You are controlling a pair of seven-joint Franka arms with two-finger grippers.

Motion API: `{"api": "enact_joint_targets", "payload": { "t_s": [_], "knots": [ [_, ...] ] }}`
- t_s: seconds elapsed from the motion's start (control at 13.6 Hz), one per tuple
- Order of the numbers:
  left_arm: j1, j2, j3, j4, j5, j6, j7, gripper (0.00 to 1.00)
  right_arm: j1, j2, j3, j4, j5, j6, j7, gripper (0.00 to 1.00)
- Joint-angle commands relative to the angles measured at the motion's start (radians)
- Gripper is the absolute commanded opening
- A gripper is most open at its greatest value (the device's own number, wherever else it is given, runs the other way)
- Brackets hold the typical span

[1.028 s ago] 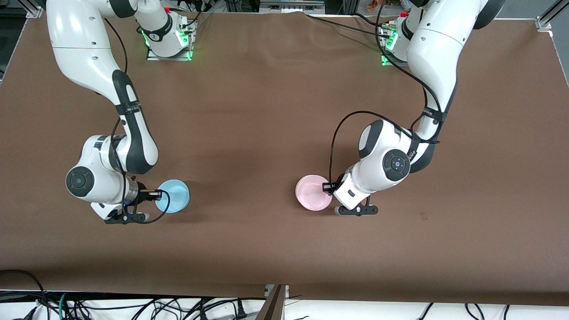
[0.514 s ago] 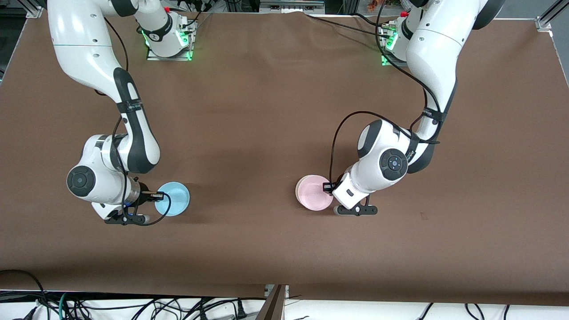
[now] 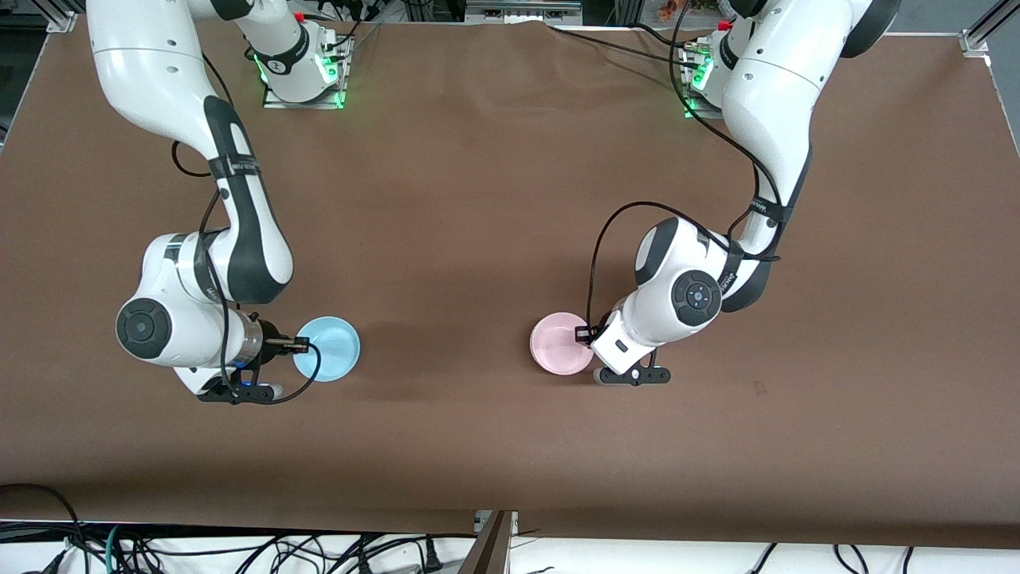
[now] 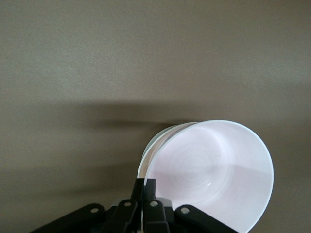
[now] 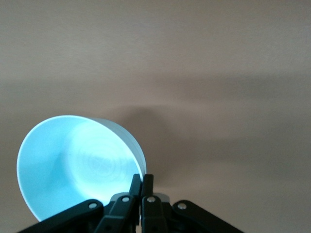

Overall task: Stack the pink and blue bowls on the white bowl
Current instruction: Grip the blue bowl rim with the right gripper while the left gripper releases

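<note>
My right gripper (image 3: 301, 344) is shut on the rim of the light blue bowl (image 3: 328, 349) and holds it tilted over the table at the right arm's end. The right wrist view shows the fingers (image 5: 141, 180) pinching the blue bowl's (image 5: 68, 160) rim. My left gripper (image 3: 590, 335) is shut on the rim of the pink bowl (image 3: 562, 344) near the table's middle. In the left wrist view the pink bowl (image 4: 214, 170) sits inside the white bowl (image 4: 149, 148), of which only a thin rim shows beside my left gripper (image 4: 145, 183).
The brown table (image 3: 478, 199) is bare between the two bowls. The arms' bases (image 3: 303, 76) stand along the edge farthest from the front camera. Cables lie off the table's near edge (image 3: 239, 550).
My right gripper has carried the blue bowl a little toward the left arm's end of the table. My left gripper and the pink bowl have barely shifted; the pale rim beside the pink bowl still shows.
</note>
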Motion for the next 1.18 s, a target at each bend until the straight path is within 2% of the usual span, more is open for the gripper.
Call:
{"api": "enact_joint_targets", "payload": {
  "t_s": [0.0,0.15,0.29,0.37,0.44,0.59,0.88,1.1],
  "knots": [
    [-0.009,0.006,0.003,0.020,0.024,0.000,-0.024,0.14,0.007,-0.002,0.018,0.009,0.015,-0.019,0.045,0.00],
    [-0.009,0.006,0.002,0.018,0.024,0.000,-0.024,0.20,0.007,-0.002,0.019,0.007,0.015,-0.019,0.059,0.00],
    [-0.009,0.002,0.002,0.018,0.022,-0.005,-0.027,0.53,0.008,-0.002,0.019,0.007,0.015,-0.030,0.059,0.00],
    [-0.006,-0.006,0.002,0.020,0.022,-0.011,-0.039,0.81,0.013,-0.002,0.021,0.009,0.016,-0.033,0.066,0.00],
    [-0.001,-0.016,0.002,0.020,0.022,-0.019,-0.042,1.00,0.017,-0.002,0.028,0.009,0.030,-0.033,0.088,0.00],
    [0.005,-0.027,0.003,0.023,0.024,-0.062,-0.042,1.00,0.019,-0.002,0.036,0.009,0.033,-0.033,0.123,0.00],
    [0.025,-0.027,0.014,0.021,0.025,-0.063,-0.018,1.00,0.024,-0.011,0.045,0.009,0.034,-0.033,0.158,0.00],
    [0.040,-0.049,0.016,0.020,0.024,-0.088,0.007,1.00,0.045,-0.015,0.102,0.026,0.031,-0.033,0.313,0.00]
  ]
}}
